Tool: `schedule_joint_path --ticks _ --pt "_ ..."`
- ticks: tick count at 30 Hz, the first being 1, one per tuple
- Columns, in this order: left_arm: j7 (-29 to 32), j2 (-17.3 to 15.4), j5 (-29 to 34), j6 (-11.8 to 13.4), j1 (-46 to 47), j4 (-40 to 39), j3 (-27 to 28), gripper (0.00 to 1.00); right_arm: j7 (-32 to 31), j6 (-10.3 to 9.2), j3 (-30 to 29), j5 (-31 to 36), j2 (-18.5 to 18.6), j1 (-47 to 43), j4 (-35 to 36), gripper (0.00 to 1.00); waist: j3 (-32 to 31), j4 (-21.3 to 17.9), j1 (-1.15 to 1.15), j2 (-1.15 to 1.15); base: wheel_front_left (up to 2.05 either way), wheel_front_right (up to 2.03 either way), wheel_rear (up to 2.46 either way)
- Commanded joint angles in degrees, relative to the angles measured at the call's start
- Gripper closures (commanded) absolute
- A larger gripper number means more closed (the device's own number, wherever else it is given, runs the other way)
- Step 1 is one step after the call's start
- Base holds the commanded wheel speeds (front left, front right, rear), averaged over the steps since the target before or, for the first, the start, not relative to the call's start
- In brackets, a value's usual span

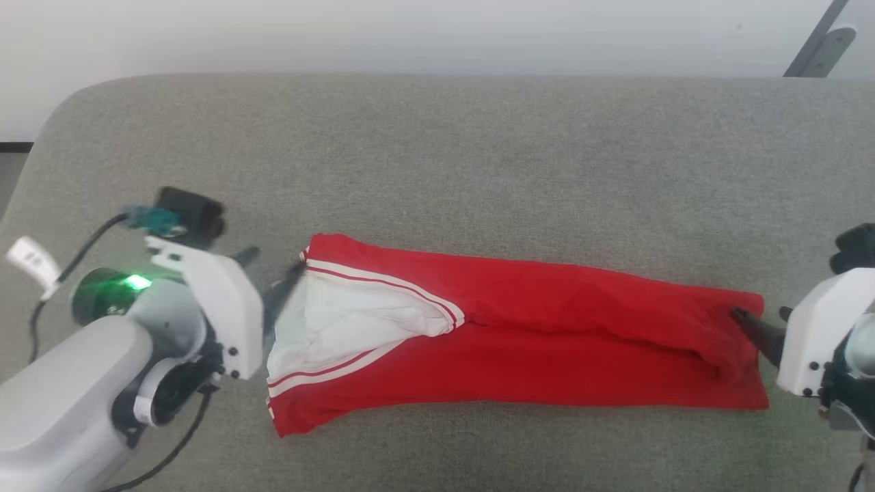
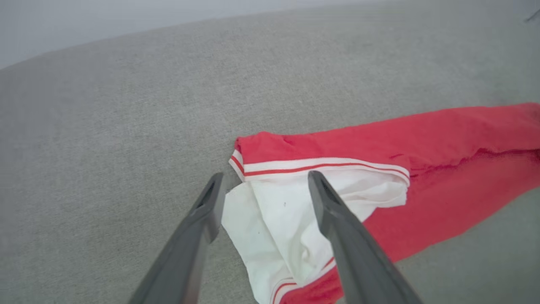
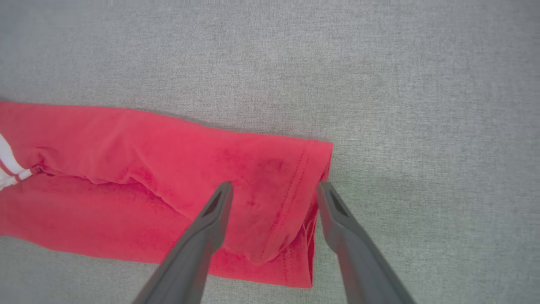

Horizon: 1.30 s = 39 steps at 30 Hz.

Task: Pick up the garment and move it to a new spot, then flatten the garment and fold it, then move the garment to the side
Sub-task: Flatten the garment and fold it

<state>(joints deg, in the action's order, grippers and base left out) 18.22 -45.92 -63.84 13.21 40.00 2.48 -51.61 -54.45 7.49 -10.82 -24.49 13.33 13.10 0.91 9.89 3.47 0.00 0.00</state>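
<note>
The garment (image 1: 547, 342) is laid as a long red strip across the middle of the grey surface (image 1: 437, 171), with its white, stripe-trimmed end toward the left. The left claw (image 2: 265, 177) is spread wide over that white end and the right claw (image 3: 274, 185) wide across the hemmed red end. Nothing is gripped by either, and contact with the cloth cannot be told.

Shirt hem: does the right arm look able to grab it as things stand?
Probably yes. The right gripper is open, poised right at the hem of the shirt on the grey fabric surface; nothing lies in between.
</note>
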Motion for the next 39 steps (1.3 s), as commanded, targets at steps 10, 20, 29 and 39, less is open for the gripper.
schedule_joint_path --ticks 10,20,29,39 --pt "-21.45 -0.53 0.8 0.97 -9.6 4.51 6.71 0.0 -1.37 0.01 -5.39 1.34 0.03 -1.16 -1.33 0.0 0.16 1.55 0.0 0.0 0.0 0.0 0.0" --pt "-33.06 1.6 1.09 0.74 -16.5 9.15 13.75 0.0 -2.89 0.01 -6.81 -0.15 0.13 0.38 -7.72 0.0 1.48 3.82 0.0 0.0 0.0 0.0 0.0" --pt "-33.39 8.73 8.86 -3.28 -23.5 10.92 28.99 0.0 -3.58 0.02 -3.83 -2.53 -0.17 3.26 -17.2 0.33 2.58 5.4 0.0 0.0 0.0 0.0 0.0" --pt "-33.4 16.42 17.1 -9.78 -28.09 13.51 40.42 0.0 -3.12 0.02 -1.34 -9.79 2.57 4.98 -19.31 1.0 2.75 6.16 0.0 0.0 0.0 0.0 0.0"
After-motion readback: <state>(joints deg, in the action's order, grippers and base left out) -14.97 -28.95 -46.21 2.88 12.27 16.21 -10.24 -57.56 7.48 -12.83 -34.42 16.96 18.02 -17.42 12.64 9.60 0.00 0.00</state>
